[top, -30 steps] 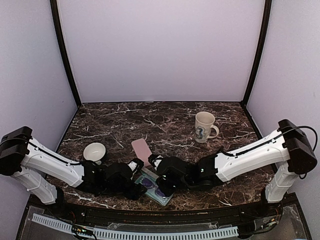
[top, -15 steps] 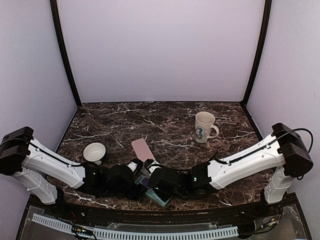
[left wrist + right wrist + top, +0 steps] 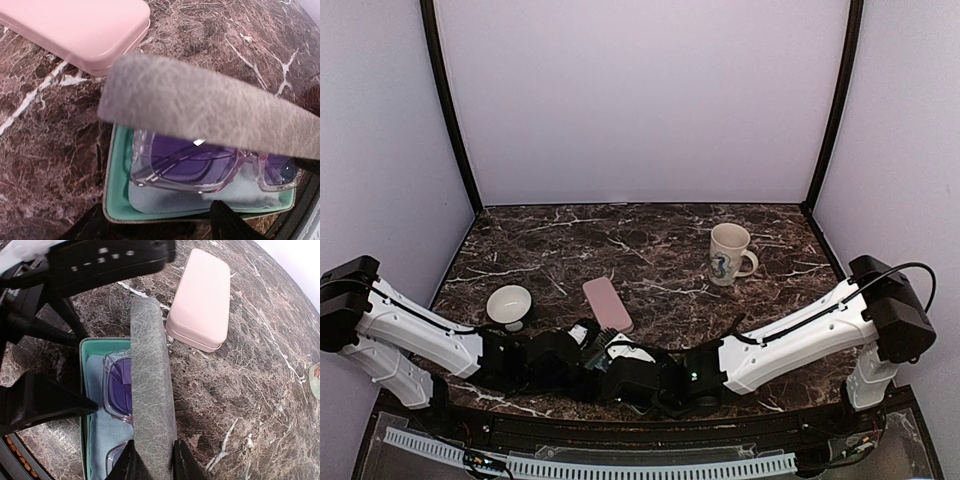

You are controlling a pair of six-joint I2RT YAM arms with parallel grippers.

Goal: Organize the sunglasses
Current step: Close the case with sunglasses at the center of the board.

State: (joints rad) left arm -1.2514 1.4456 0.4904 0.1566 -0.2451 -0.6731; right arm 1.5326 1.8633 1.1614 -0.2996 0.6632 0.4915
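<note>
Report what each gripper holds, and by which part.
Right gripper pinches the grey case lid at one end. Left gripper stands open by the case base, holding nothing.

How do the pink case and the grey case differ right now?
The pink case is shut; the grey case stands open, its lid pinched by the right hand. The pink case hides its inside; the grey case holds sunglasses on a blue cloth. Both are oblong cases on the marble table.
</note>
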